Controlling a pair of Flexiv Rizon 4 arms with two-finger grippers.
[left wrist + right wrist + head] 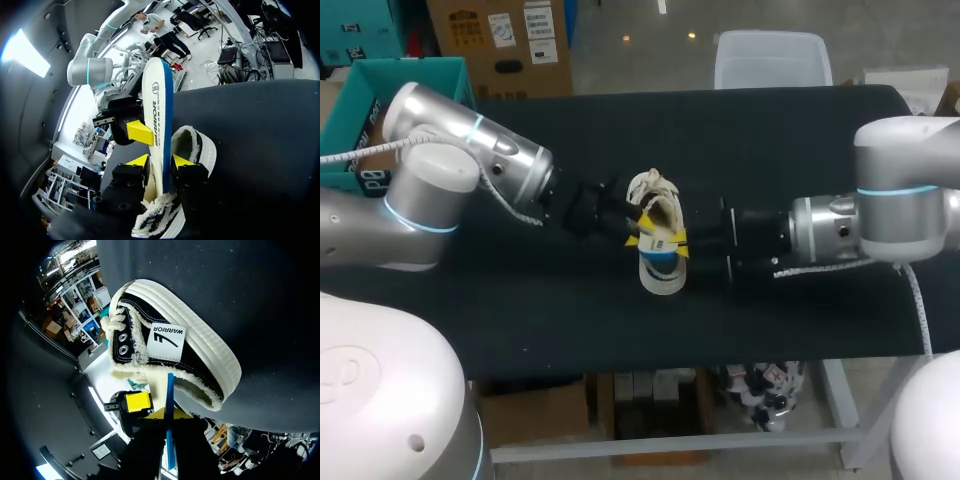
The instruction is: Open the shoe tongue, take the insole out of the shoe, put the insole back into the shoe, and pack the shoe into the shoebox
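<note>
1. Head view. The shoe lies at the middle of the black table, with your two arms meeting over it from opposite sides. The left gripper and the right gripper crowd the shoe's opening, where the blue-edged insole shows. Working from both sides likely lets one arm steady what the other guides.

2. Left wrist view. The left gripper is partly open around the insole. Its yellow tips are parting from the two faces near the end that meets the shoe's fleecy mouth. The insole stands on edge and runs straight out ahead of the fingers. One yellow tip of the right gripper rests against the insole farther along; its partner is hidden behind. A hold low down, close to the mouth, would suit steering that end.

3. Right wrist view. The right gripper appears closed on the insole, with its thin blue edge running between the fingers toward the shoe. The shoe stands on its sole with the opening facing up. A yellow tip of the left gripper sits just ahead, nearer the mouth.

4. Reading. The insole is partly at the mouth and held by the right gripper only. You cannot tell from this whether it is leaving or re-entering, and packing is not yet done.
</note>
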